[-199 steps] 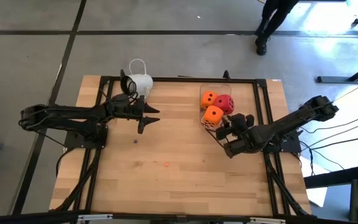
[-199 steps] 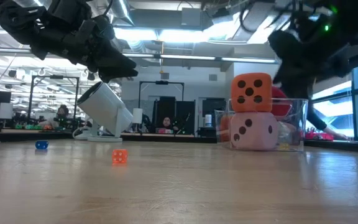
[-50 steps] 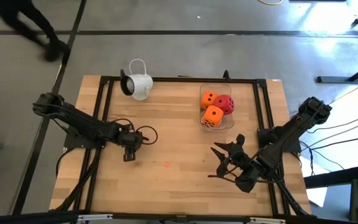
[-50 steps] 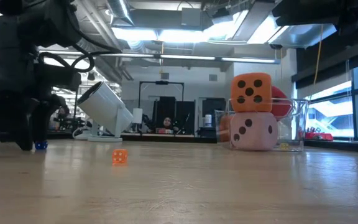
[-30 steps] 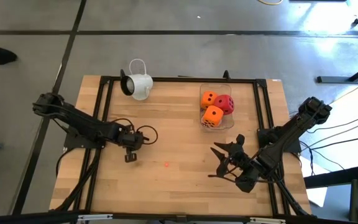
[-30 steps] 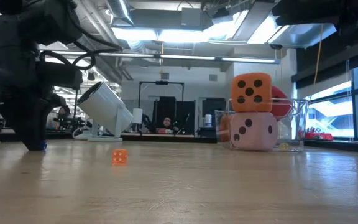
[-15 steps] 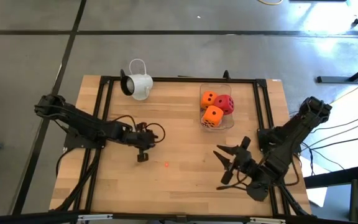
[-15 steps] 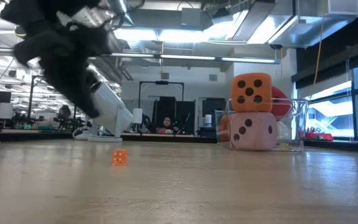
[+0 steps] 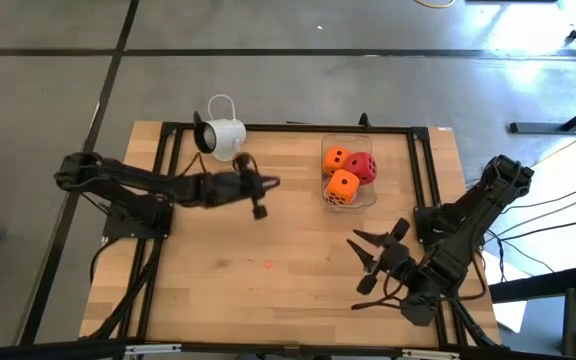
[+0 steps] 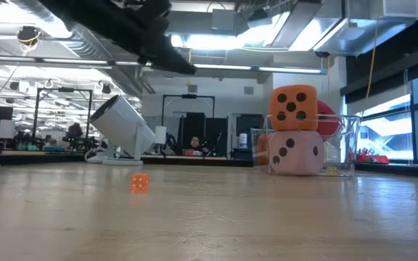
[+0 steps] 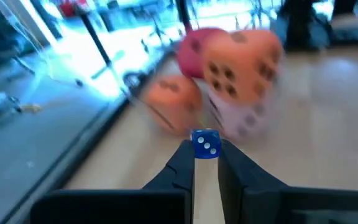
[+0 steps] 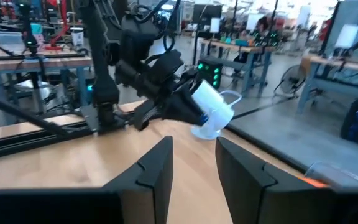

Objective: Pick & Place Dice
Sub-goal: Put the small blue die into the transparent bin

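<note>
My left gripper is squeezing a tiny blue die between its two fingertips. The blue die is up in the air, above the far middle of the table, not touching the wood.

The big soft dice sit in a clear box at the far right part of the table. One orange die sits on top, at the near side of the box. The other orange die and the red die are behind it, side by side. From the low view, the pale pink die is at the bottom of the box, right under an orange one. From my left wrist view these dice look blurry, straight ahead of the blue die.

A very small orange die lies alone on the wood near the middle of the table, well apart from the box.

My left arm reaches in from the left side, and its gripper is between the white camera and the clear box. The white camera stands at the far edge of the table, left of the box.

My right gripper is at the near right part of the table. Its fingers are spread apart and hold nothing.
</note>
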Controlling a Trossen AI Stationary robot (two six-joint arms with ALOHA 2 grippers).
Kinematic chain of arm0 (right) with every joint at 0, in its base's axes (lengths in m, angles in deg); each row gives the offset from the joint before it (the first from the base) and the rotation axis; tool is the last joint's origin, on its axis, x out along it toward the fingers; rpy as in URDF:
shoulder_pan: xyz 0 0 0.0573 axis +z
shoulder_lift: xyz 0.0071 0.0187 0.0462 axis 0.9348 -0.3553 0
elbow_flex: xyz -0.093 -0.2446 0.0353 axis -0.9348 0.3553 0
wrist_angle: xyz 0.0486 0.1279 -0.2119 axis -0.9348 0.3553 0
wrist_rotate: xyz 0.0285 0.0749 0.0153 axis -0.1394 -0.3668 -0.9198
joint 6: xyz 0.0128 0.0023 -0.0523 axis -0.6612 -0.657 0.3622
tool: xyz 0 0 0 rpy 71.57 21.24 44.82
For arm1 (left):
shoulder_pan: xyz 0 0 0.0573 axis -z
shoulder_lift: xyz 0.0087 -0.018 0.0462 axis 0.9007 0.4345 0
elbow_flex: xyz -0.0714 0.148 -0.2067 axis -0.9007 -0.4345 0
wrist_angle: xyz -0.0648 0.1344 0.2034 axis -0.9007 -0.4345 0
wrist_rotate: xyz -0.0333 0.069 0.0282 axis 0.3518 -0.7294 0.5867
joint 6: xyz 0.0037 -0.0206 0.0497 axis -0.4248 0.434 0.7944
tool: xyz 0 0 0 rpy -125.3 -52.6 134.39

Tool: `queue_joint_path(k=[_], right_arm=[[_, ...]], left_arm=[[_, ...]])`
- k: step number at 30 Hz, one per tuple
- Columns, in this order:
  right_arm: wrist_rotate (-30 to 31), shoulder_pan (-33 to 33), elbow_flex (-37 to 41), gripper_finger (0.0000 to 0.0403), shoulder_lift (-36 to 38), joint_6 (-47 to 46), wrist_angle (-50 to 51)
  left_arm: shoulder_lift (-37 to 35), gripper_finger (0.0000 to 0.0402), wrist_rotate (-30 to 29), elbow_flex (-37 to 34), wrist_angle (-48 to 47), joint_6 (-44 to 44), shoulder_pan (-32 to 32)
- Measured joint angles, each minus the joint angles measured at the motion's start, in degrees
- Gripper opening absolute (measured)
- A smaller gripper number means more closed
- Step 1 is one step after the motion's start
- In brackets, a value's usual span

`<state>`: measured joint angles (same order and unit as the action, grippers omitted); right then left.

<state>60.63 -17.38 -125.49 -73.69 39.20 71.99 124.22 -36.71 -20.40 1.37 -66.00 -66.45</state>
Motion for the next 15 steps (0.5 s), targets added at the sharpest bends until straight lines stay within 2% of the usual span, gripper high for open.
queue_joint_path(k=[2,6,8,15], right_arm=[[1.0,0.0,0.0,0.0121,0.0,0.8,0.0],[2.1,-0.3,0.0,0.0121,0.0,2.1,0.0],[3.0,-0.5,0.0,0.0121,0.0,2.0,0.0],[3.4,-2.5,0.0,0.0121,0.0,1.8,0.0]], left_arm=[[0.0,0.0024,3.3,0.0,4.3,2.4,-3.5],[0.9,0.0024,13.4,0.1,12.6,2.9,-10.6],[2.3,0.0024,16.2,0.0,15.7,3.0,-13.7],[14.2,0.0024,26.0,1.9,27.4,1.8,-21.0]])
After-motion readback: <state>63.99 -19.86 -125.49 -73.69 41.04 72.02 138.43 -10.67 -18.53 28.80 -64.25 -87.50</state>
